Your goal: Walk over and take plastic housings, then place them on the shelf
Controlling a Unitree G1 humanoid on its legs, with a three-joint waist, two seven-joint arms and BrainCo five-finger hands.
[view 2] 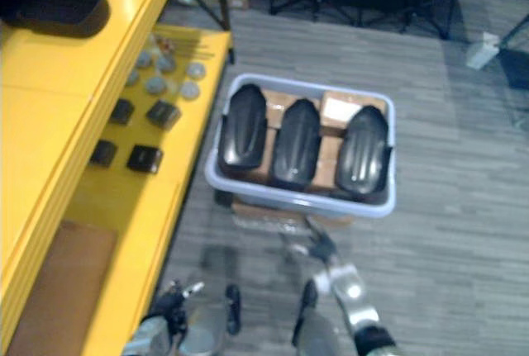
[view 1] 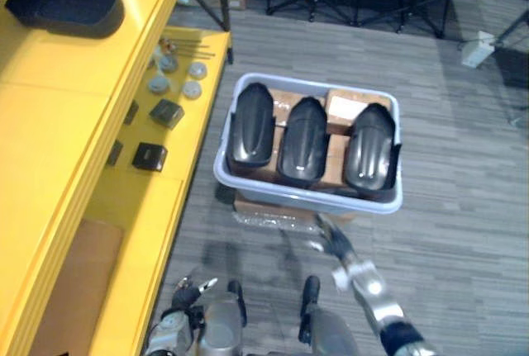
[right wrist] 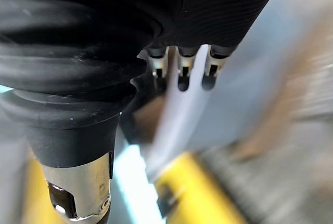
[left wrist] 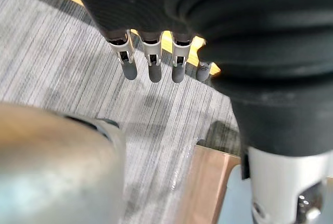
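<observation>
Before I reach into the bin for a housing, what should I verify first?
1. Three housings reachable in the bin: ok, side by side, domed side up, nothing on top.
2. Right hand empty: ok, fingers straight.
3. Right hand over a housing: not ok, it is short of the bin's near rim.
4. Left hand free: ok, fingers straight above the floor.
5. Room on the shelf: ok, bare yellow stretch beside the shelved housing.
</observation>
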